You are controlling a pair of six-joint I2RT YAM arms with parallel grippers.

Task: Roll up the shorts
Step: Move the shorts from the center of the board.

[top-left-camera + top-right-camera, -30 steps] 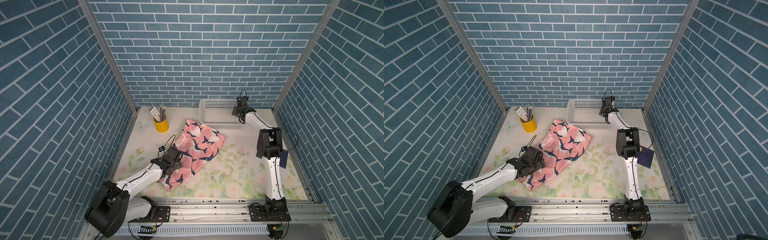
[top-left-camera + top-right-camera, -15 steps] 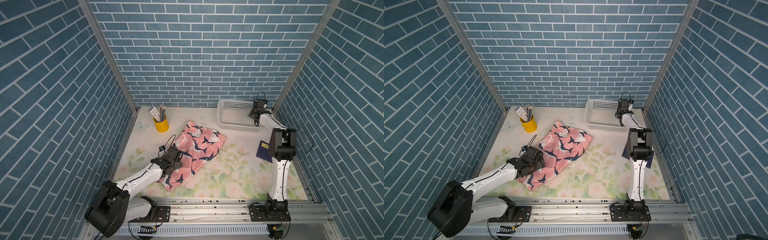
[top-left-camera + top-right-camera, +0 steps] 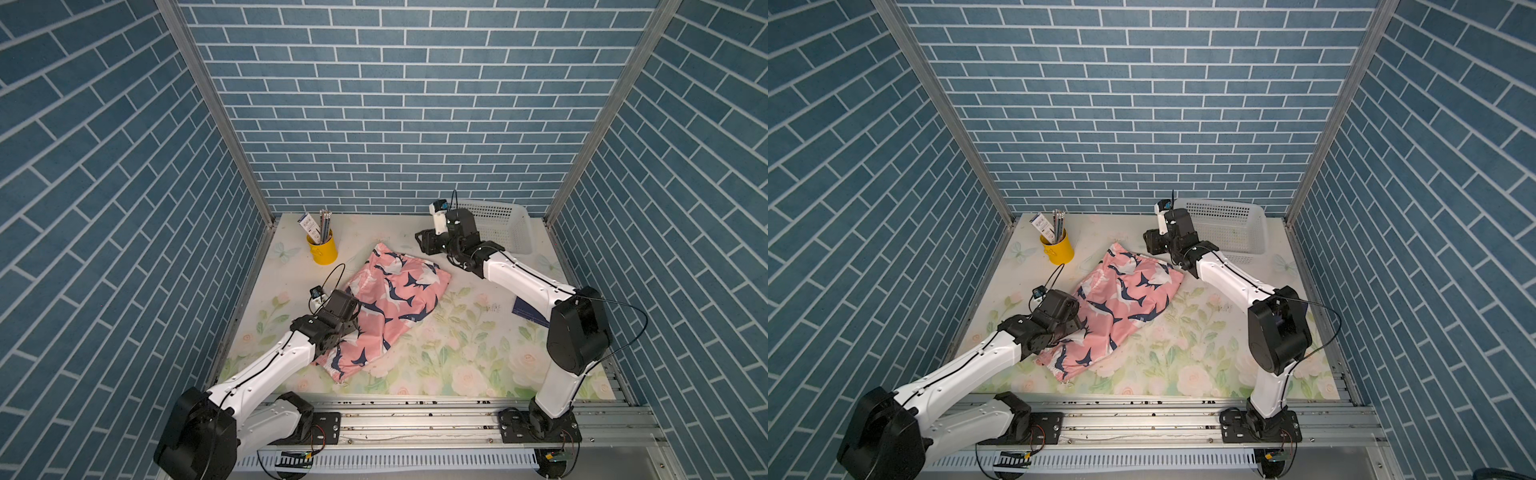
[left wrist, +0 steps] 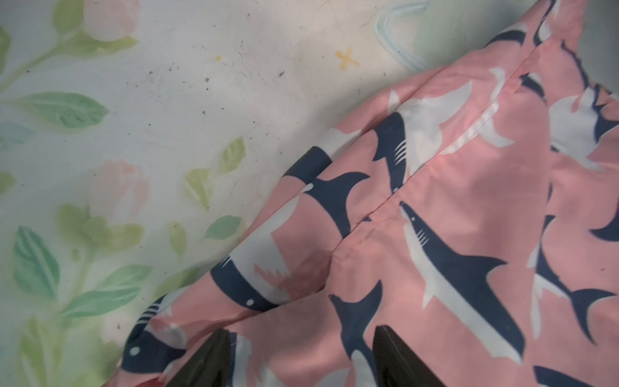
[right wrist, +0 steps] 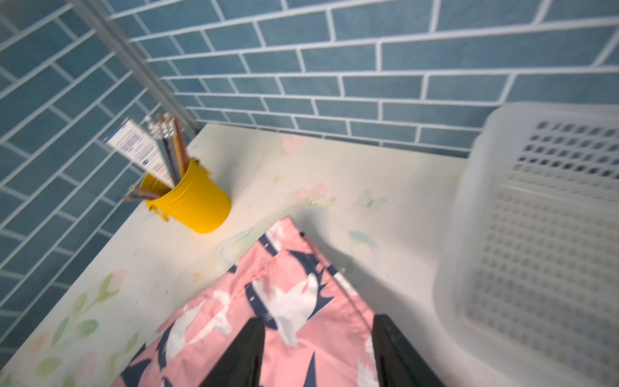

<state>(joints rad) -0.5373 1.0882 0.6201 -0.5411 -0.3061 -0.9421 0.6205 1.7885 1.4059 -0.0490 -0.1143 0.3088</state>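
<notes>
My left tool (image 4: pixel 298 335) sits low on the near left side of the pink cloth shorts with dark blue and white sharks (image 3: pixel 395 299). Its two black fingers (image 4: pixel 207 365) stand apart, with flat cloth between them. So it is open and holds nothing. I cannot tell if the tips press on the cloth.

Far back on the left stands a round yellow metal cup full of pencils (image 3: pixel 322 251). It is near the far tip of the shorts but does not touch them.

The shorts lie in the middle of the flowery tabletop (image 3: pixel 457 353). They lie slanted, with the long way running from near left to far right. The cloth looks thin, smooth and slippery, with soft folds and a stitched seam. The near end looks bunched up, and I think that is the waistband.

My right tool (image 5: pixel 318 321) hangs over the far right corner of the shorts. It is open too, with nothing in it.

So each tool is at one end of the long way. I think the roll has to run along that slant. The left tool is closer to the cloth.

A white plastic basket with small holes (image 3: pixel 507 237) stands far right, just beside the right tool and away from the shorts.
</notes>
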